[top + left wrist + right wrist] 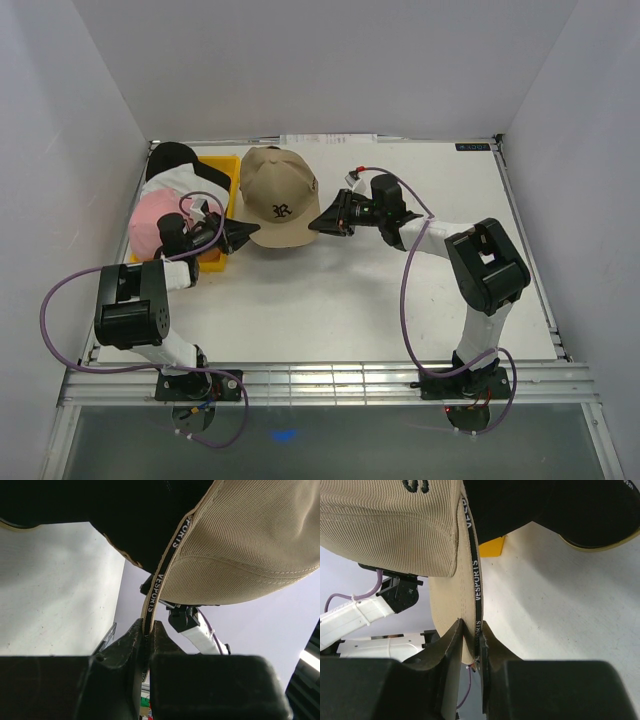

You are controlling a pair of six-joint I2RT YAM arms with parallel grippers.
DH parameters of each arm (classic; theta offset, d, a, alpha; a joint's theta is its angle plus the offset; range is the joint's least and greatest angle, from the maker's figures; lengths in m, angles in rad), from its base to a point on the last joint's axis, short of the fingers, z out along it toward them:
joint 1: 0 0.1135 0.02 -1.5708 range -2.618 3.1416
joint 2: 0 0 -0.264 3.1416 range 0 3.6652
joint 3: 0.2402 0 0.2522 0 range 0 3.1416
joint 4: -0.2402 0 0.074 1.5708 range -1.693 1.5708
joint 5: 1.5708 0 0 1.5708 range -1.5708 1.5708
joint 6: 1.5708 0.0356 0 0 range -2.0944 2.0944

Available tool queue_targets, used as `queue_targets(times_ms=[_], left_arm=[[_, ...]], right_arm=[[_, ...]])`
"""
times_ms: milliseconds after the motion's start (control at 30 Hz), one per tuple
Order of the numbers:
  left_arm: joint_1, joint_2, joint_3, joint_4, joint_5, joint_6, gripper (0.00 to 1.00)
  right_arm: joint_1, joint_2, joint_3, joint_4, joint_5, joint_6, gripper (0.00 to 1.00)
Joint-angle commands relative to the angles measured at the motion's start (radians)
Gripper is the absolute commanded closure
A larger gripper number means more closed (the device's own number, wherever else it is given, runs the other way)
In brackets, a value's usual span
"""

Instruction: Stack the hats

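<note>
Up at eleven o'clock from table centre, we've got the tan cap (278, 195) with its black "R", strung between both arms and looking lifted off the table (350, 300). The left gripper (240, 237) is pinched on the rim at the cap's seven o'clock. The right gripper (322, 222) is clamped on the opposite edge at about four o'clock. Both wrist views confirm it: the fingers are pressed together on the sweatband tape (172, 550) lettered "VESPORTS", with the fabric thin between them.

Off at the cap's nine o'clock sits the yellow tray (222, 170). It holds the pink hat (150, 225) and a black hat (170, 157) beyond it, with what may be a white hat (185, 182) between them, though the arm covers too much to be sure.

My read is that this one is headed for that pile. Both arms should travel together so the rim stays taut. Then the crown goes square over the pile, and the two pinches open at the same moment so the cap doesn't tip.

The left arm hides how the tray's hats are nested. Neither wrist camera shows the pile, and the cap's interior is plain black shadow.
</note>
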Motion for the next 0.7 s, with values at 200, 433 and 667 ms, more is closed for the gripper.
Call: queue_targets(times_ms=[200,433,667], left_arm=[[0.012,-0.075,0.127,-0.248,-0.023,0.118,1.0],[0.01,-0.056,0.198,-0.368,-0.025,0.166,1.0],[0.012,-0.01,0.174,-0.423,-0.06,0.187,1.0]], right_arm=[[0.023,-0.017,0.078,-0.123,-0.009,-0.102,0.89],[0.018,-0.014,0.131,-0.195,0.008,-0.128,0.89],[0.009,0.027,0.079,-0.182,0.013,-0.134,0.91]])
